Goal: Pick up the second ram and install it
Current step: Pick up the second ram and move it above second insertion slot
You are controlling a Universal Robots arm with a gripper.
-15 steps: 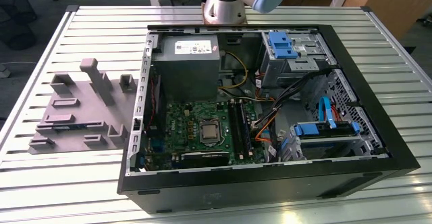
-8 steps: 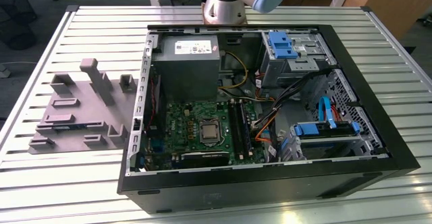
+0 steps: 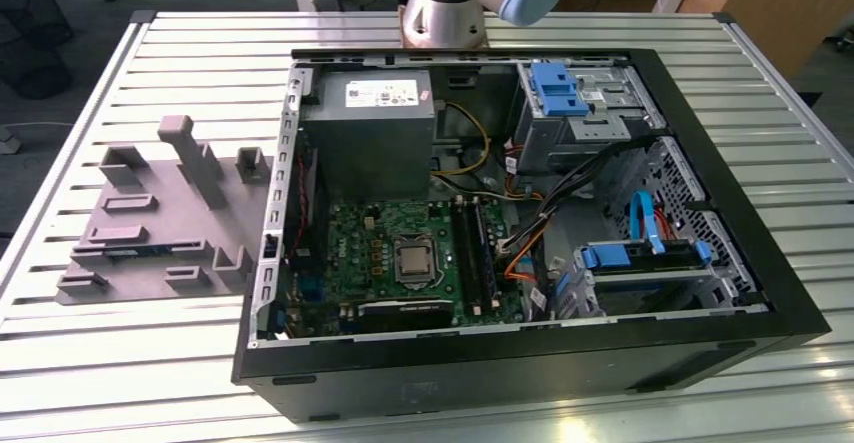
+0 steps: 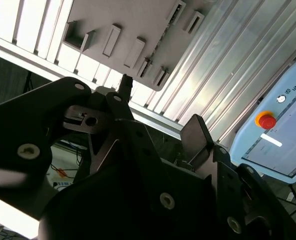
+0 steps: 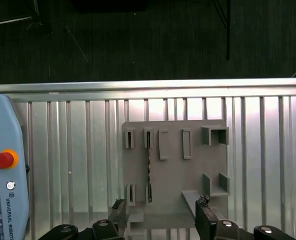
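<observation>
The second ram (image 5: 148, 165) stands on edge as a thin dark stick in two slots of the grey holder plate (image 5: 175, 180). In the exterior view the second ram (image 3: 139, 251) shows as a blue-green strip low on that plate (image 3: 160, 218), on the exterior view's left of the open computer case (image 3: 534, 363). My gripper (image 5: 161, 204) hangs well above the plate, open, with nothing between its black fingertips (image 5: 203, 202). In the second wrist view the gripper (image 4: 160, 107) is also spread wide and empty. The motherboard's long black slots (image 3: 470, 248) lie inside the case.
The case holds a grey power supply (image 3: 367, 123), blue drive brackets (image 3: 554, 88), and orange and black cables (image 3: 534, 233). A teach pendant (image 5: 3, 175) with a red button lies on the slatted metal table (image 5: 78, 150). The table's edge (image 5: 148, 86) runs beyond the plate, with dark floor past it.
</observation>
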